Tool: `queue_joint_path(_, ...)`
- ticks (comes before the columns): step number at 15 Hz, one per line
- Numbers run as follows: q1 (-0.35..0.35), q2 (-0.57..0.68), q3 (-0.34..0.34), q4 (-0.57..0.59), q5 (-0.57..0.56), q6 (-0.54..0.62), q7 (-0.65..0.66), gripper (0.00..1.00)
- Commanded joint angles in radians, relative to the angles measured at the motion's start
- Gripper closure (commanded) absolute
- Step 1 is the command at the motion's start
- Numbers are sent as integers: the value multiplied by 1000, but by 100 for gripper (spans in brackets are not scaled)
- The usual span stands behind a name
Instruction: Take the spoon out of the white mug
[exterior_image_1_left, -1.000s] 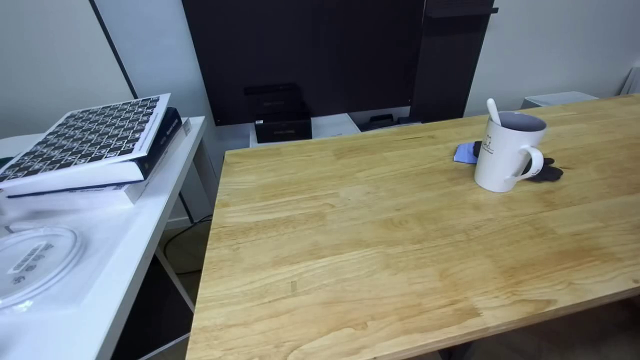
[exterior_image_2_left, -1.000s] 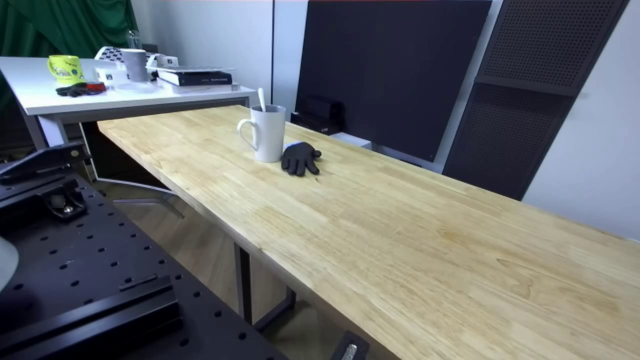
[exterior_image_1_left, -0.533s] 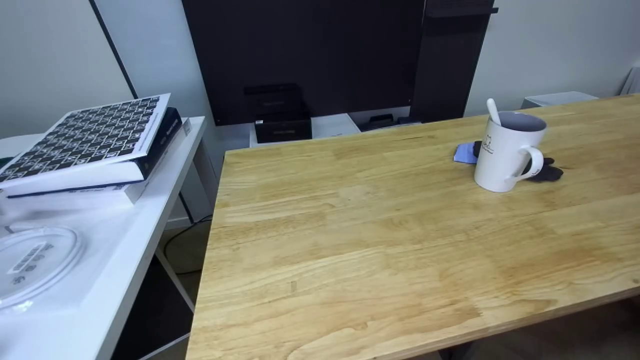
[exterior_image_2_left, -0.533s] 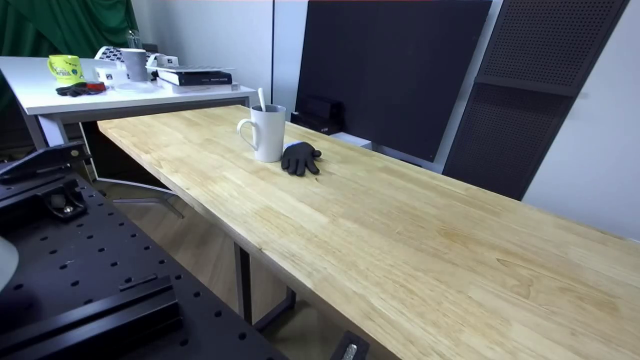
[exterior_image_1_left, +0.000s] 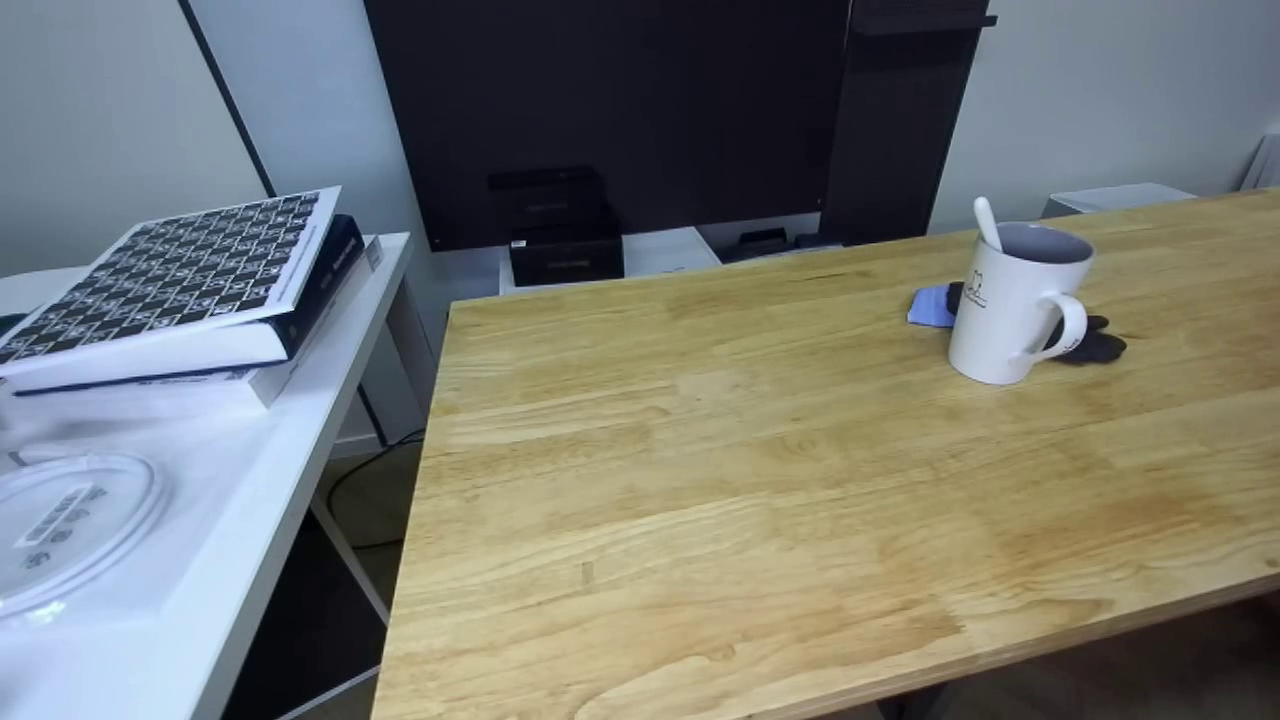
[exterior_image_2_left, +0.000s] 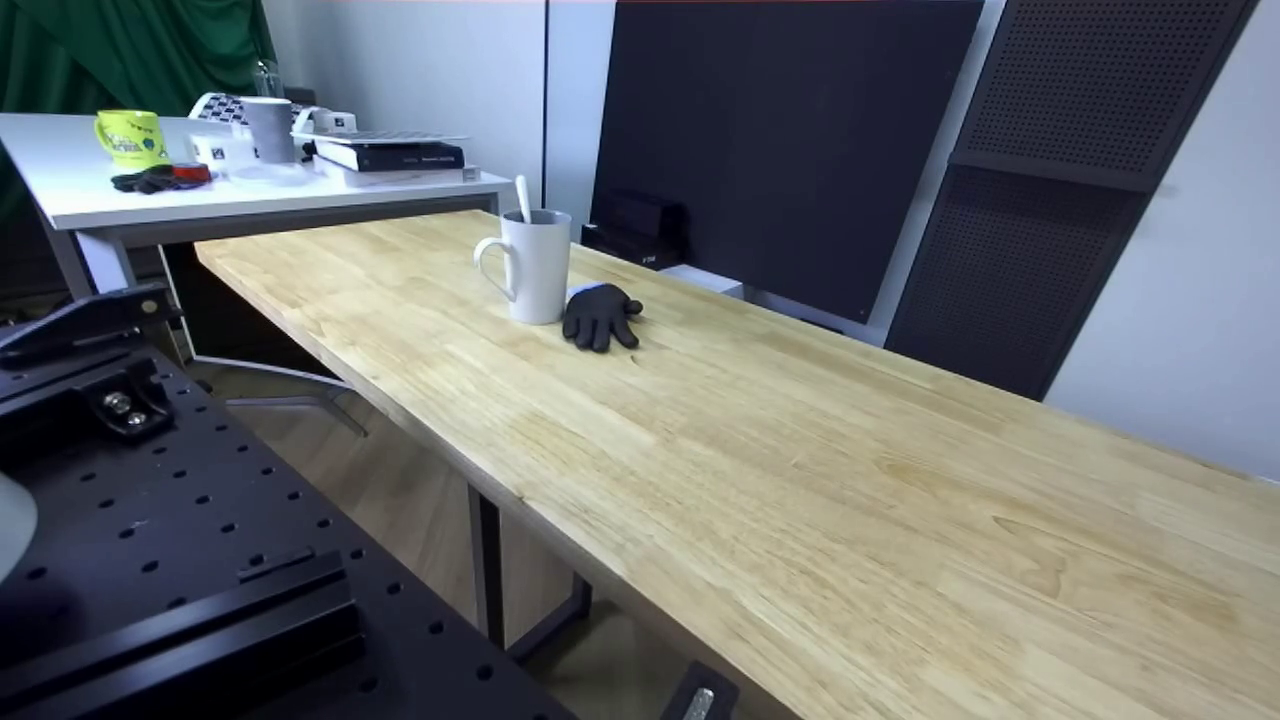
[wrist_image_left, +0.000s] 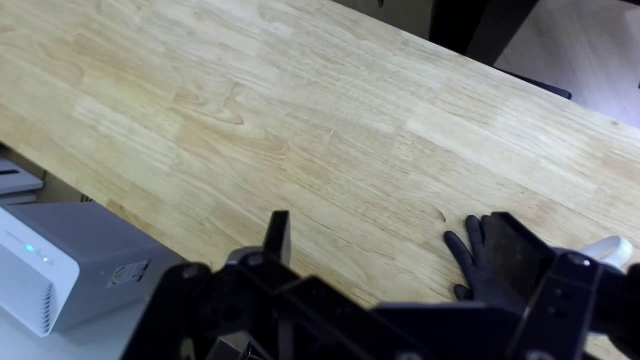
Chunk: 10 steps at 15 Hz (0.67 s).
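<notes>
The white mug (exterior_image_1_left: 1010, 310) stands upright on the wooden table in both exterior views (exterior_image_2_left: 541, 270). The white spoon (exterior_image_1_left: 987, 222) stands in it, leaning on the rim, its upper end sticking out above; its lower part is hidden inside the mug. The spoon also shows in an exterior view (exterior_image_2_left: 524, 198). My gripper (wrist_image_left: 390, 215) shows only in the wrist view. Its fingers are wide apart with nothing between them, above the table. Only the mug's loop handle (wrist_image_left: 617, 250) shows there, at the right edge past the right finger; the spoon is hidden.
A black glove (exterior_image_2_left: 600, 316) lies beside the mug; in the wrist view the glove (wrist_image_left: 480, 270) is partly behind the right finger. A grey-white box (wrist_image_left: 100, 265) stands past the table edge. A white side table (exterior_image_2_left: 240, 205) holds books (exterior_image_1_left: 200, 290) and other mugs.
</notes>
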Motion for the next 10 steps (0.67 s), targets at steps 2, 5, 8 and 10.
queue_joint_path(2, 53, 165, 41, 213, -98, -74, -115, 0)
queue_joint_path(5, 80, 201, 75, 240, -71, -49, -199, 0)
queue_joint_path(8, 111, 223, 103, 232, -86, -42, -240, 0)
queue_joint_path(10, 129, 232, 117, 212, -93, -37, -251, 0)
